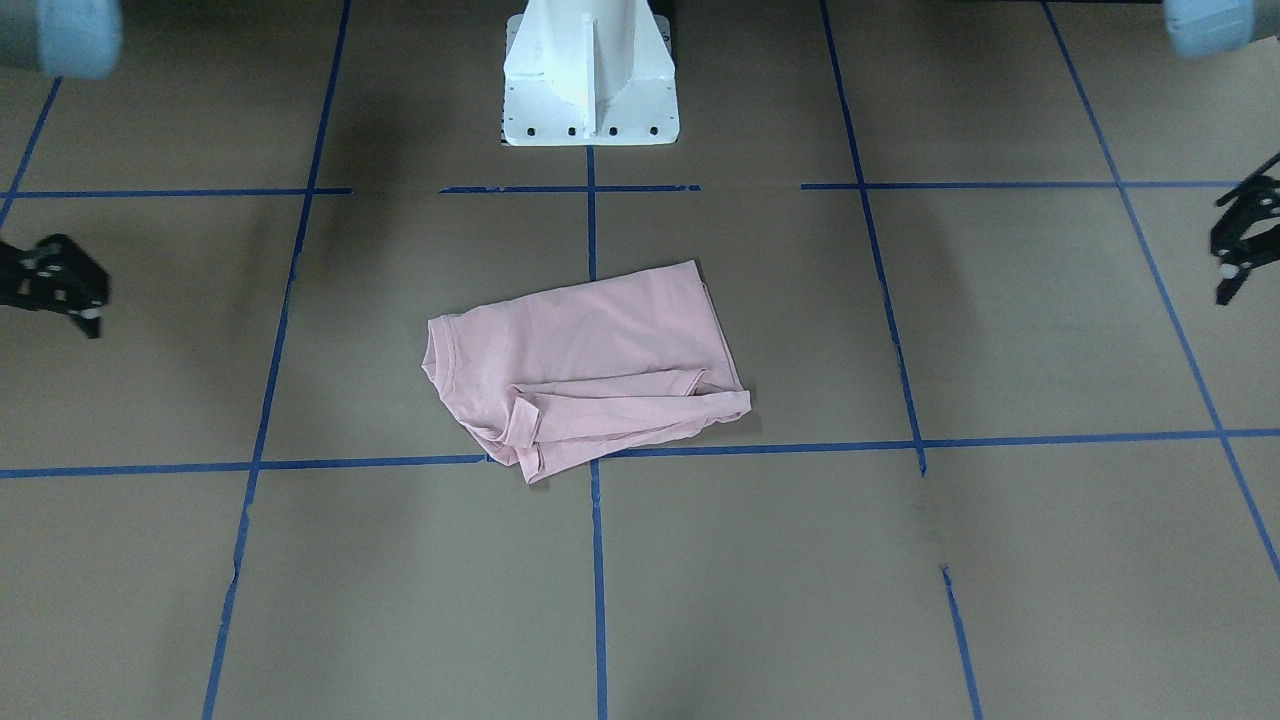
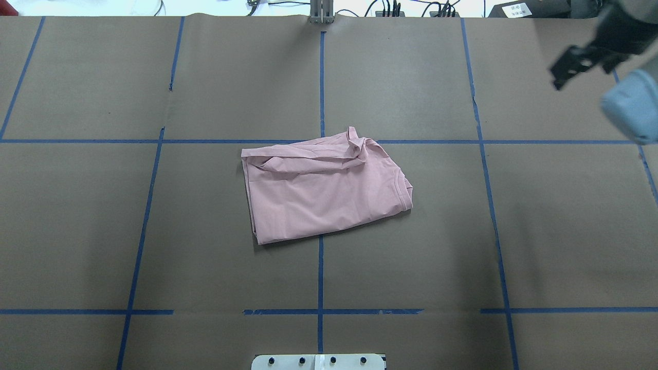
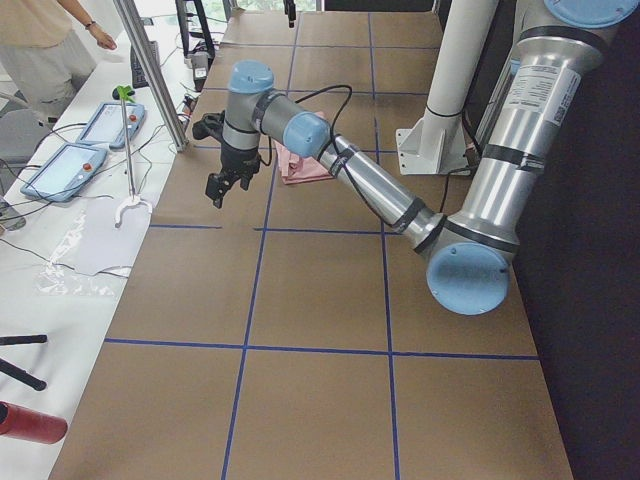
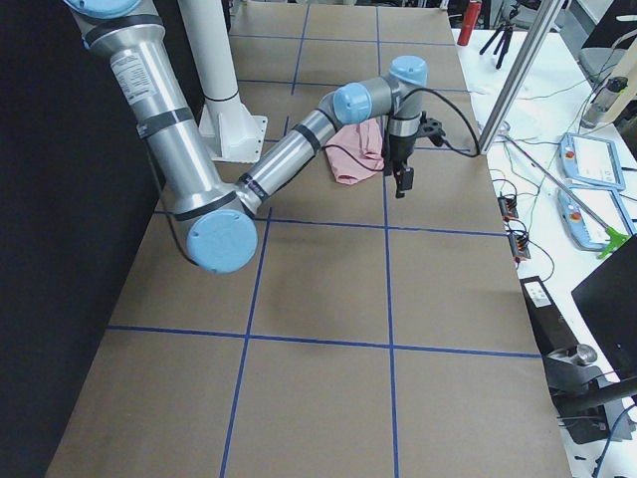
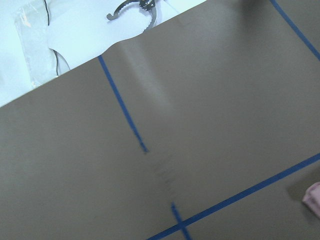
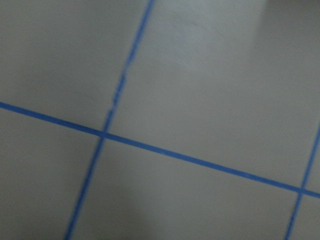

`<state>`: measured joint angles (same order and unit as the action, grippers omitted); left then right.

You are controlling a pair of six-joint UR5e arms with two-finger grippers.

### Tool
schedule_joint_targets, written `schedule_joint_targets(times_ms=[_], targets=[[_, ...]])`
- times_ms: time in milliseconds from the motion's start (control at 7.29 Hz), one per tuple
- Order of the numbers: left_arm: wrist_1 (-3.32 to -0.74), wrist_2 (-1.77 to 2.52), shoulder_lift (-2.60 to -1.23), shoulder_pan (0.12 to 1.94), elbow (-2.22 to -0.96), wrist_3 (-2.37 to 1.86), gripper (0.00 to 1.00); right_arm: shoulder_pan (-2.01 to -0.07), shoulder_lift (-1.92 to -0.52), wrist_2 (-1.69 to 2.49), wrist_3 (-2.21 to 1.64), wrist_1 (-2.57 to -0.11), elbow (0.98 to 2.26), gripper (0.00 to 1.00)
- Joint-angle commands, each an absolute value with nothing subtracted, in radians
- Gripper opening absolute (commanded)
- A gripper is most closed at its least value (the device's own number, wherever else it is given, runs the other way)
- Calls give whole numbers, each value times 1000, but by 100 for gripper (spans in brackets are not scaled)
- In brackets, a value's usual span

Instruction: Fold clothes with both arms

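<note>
The pale pink T-shirt (image 1: 590,370) lies roughly folded into a rectangle at the table's middle, its print hidden. It also shows in the overhead view (image 2: 324,192), collar toward my right, a sleeve bunched along its far edge. My left gripper (image 1: 1228,262) hangs far off to the shirt's side, open and empty; it also shows in the exterior left view (image 3: 222,185). My right gripper (image 1: 80,300) hangs far off on the other side, open and empty, and shows in the overhead view (image 2: 560,77). A pink corner shows in the left wrist view (image 5: 312,197).
The brown table carries a grid of blue tape lines (image 2: 320,92). The white pedestal base (image 1: 590,90) stands at my edge. Beyond the far edge is a white bench with tablets (image 3: 60,170), a metal post (image 3: 150,70) and a person (image 3: 40,40).
</note>
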<state>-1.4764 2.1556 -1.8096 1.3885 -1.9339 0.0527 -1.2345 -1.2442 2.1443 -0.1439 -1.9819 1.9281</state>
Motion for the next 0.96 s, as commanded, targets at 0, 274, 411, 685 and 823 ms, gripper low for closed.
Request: schedule_joint_targets(times_ms=[0,274,411,685,823], targets=[[-1509,2189,-1654,1509,-1889,3,100,-1403,-1528,2161,68,-1936,1934,100],[-1546,2251,-1648,1583,-1699,80,100,-1564,-1612,2247,257,-1905,1854,100],[-1558,2326,-1649,1582,-1586,83,100,-1638,-1661,2267,315,-1885,1817,100],[-1574,2359,-1584,1582,-1600,90,100,-1680,-1735,2273,325,-1818,1804,100],[-1562,2350,-1583,1582,-1636,86,100,-1680,-1735,2276,321,-1813,1801,100]])
